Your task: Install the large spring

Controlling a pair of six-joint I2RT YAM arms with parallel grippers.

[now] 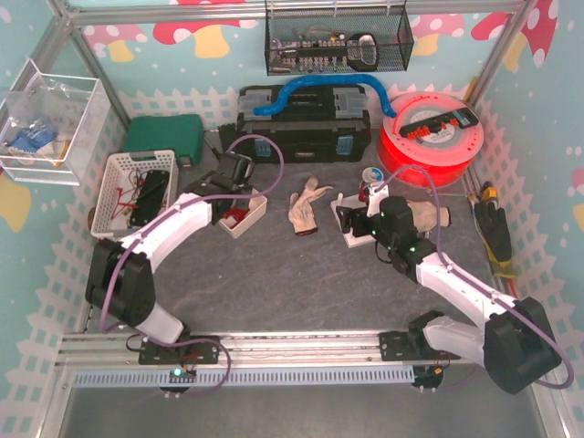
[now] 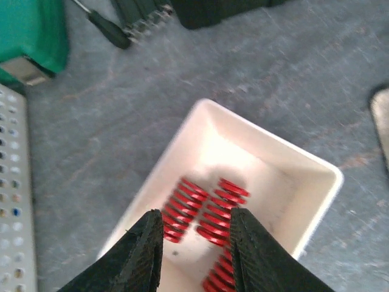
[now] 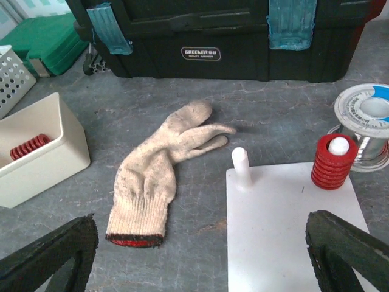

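Observation:
A white bin holds three red springs: one on the left, one on the right, and one nearer me. My left gripper is open just above them, its fingers either side of the right spring and touching nothing. In the top view it hangs over the bin. My right gripper is wide open and empty over the near edge of a white base plate. The plate has a bare white peg and a peg carrying a red spring.
A white work glove lies between bin and plate. A black toolbox stands behind, and a solder spool sits by the plate. There is a green case and a white basket at left, and a red filament spool at back right.

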